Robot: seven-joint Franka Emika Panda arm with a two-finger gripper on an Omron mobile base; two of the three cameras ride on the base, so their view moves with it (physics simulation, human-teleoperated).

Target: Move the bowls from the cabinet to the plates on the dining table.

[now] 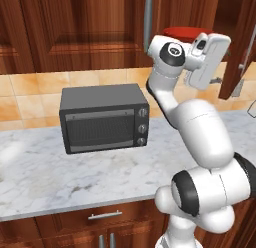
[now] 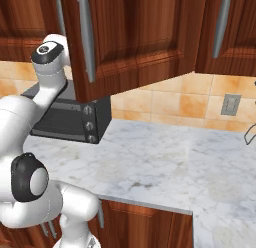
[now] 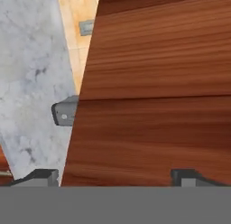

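Over on the left of the left base view sits a boxy dark grey toaster oven [image 1: 103,118] with three round knobs down its right side, parked on the white-grey veined marble counter [image 1: 60,177] against the tan tiled wall [image 1: 30,94]. Below the counter edge there's a reddish-brown drawer front with a short silver handle [image 1: 105,215].

Moving right, the white arm bends up from the lower right, and its hand is raised to the level of the dark reddish-brown wooden wall cabinet [image 1: 75,32]. Just above and behind the wrist, the solid red bowl [image 1: 182,33] peeks out, looking like it sits inside the cabinet near a long vertical silver bar handle [image 1: 148,19]. An open cabinet door [image 1: 239,52] hangs at the far right.

From the right base view, a swung-out raised-panel door [image 2: 135,42] blocks the hand completely.

In the hand view, the gripper [image 3: 115,177] has its two dark finger tips spread wide apart at the bottom, nothing between them, so it's holding nothing. A big reddish wood panel [image 3: 158,92] sits right in front of it, with marble counter off to its left.
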